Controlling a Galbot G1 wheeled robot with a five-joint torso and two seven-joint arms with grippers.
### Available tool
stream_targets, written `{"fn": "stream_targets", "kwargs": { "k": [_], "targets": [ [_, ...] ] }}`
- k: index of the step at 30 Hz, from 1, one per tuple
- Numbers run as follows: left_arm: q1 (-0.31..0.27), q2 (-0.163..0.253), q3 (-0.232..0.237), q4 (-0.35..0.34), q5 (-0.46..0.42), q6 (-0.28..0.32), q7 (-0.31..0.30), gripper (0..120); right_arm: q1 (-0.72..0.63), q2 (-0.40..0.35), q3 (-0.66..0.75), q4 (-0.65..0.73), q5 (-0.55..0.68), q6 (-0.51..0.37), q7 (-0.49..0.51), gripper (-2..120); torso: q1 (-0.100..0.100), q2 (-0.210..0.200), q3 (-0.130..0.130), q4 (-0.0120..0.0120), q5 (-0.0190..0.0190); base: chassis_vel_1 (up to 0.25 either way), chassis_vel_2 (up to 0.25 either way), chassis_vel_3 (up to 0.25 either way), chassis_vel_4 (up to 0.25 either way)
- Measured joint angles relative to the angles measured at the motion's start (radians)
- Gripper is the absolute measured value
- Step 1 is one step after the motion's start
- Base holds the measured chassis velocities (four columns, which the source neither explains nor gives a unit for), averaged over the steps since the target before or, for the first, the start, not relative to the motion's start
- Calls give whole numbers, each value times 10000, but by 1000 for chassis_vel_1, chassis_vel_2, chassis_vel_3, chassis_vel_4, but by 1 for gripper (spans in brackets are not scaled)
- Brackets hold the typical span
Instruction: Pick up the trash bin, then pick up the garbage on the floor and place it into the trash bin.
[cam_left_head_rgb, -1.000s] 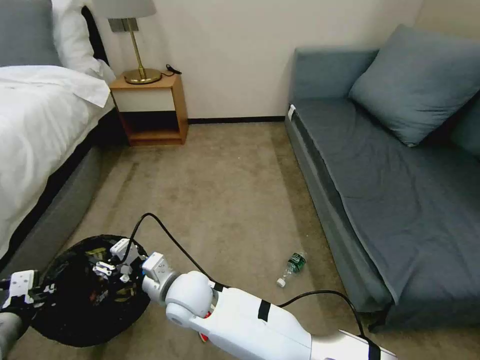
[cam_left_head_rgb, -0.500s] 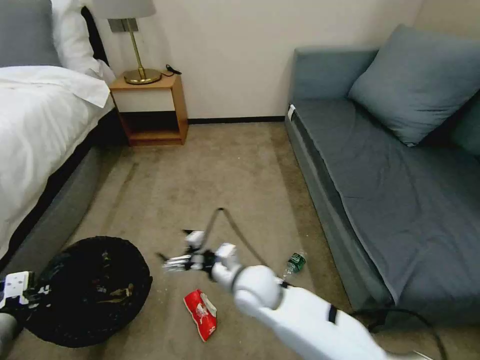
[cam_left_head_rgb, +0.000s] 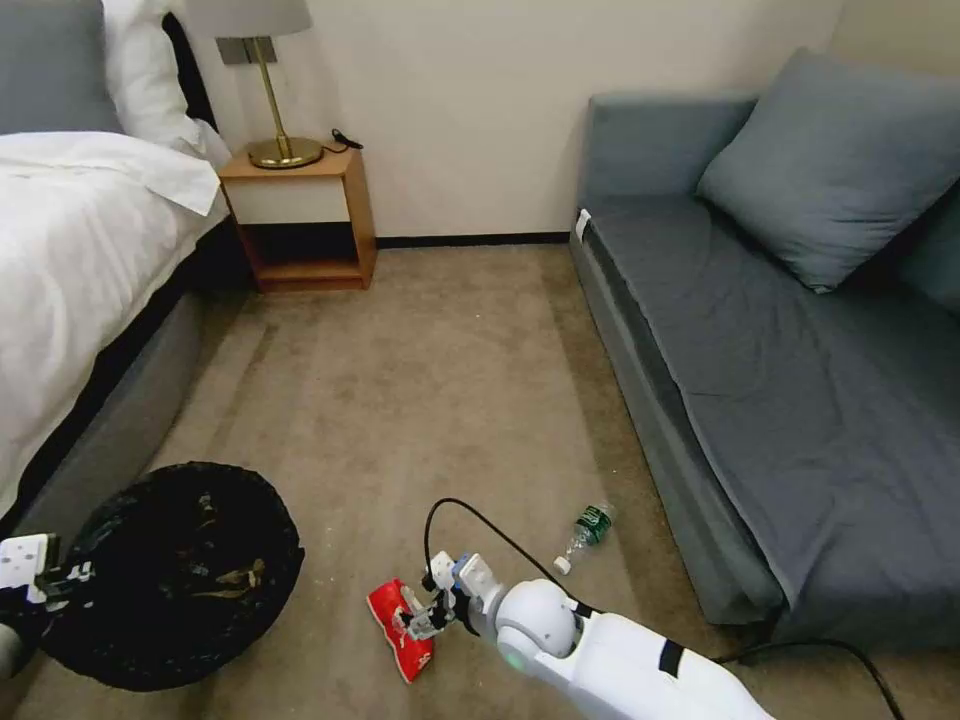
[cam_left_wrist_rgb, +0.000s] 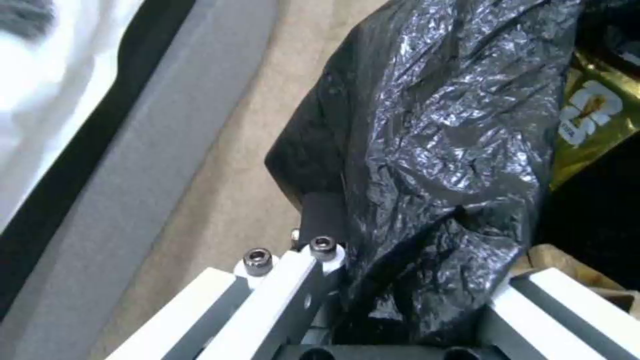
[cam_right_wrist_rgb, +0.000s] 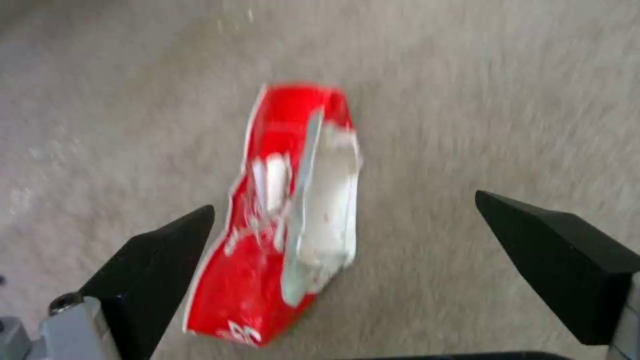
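Observation:
The trash bin (cam_left_head_rgb: 170, 575), draped in a crinkly black bag (cam_left_wrist_rgb: 440, 150), hangs at the lower left with my left gripper (cam_left_head_rgb: 45, 585) shut on its rim. Inside it lie a gold-brown wrapper (cam_left_wrist_rgb: 590, 115) and some brown paper (cam_left_wrist_rgb: 553, 257). On the carpet lies the red snack packet (cam_left_head_rgb: 398, 620), seen closer as the packet (cam_right_wrist_rgb: 287, 215). My right gripper (cam_left_head_rgb: 420, 612) hovers just over it, open (cam_right_wrist_rgb: 347, 220), its black fingertips (cam_right_wrist_rgb: 167, 250) on either side of the packet. A small clear bottle (cam_left_head_rgb: 585, 535) with a green label lies to the right.
A grey sofa (cam_left_head_rgb: 780, 380) with a cushion runs along the right. The bed (cam_left_head_rgb: 70, 260) stands on the left, and a wooden nightstand (cam_left_head_rgb: 300, 215) with a brass lamp is against the far wall. Open carpet (cam_left_head_rgb: 420, 380) lies between them.
My right arm left the bin, swung right across the carpet and dropped down over the red packet. The bin and left gripper have barely moved.

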Motion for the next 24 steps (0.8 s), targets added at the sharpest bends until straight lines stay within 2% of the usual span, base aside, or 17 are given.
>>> {"fn": "stream_targets", "kwargs": {
  "k": [6,11,16,24],
  "targets": [
    [-24,-10,-6,0,-41,0,6,3,132,438,-213,-766,37,-120,26,100,0,0,0,-2,-2,0,0,0,0],
    [-12,-114,-14,2,-46,0,12,3,290,1553,-193,-2156,-505,-182,82,100,-1,0,0,0,-2,0,0,0,0],
    [5,-152,-41,1,-46,0,26,3,331,1811,-185,-2623,-782,-268,165,97,-1,0,0,0,-2,0,0,0,0],
    [8,-232,24,-2,-23,0,32,3,146,1968,-235,-2807,-1008,-376,277,64,-1,0,0,-1,-2,0,0,0,0]
  ]
}}
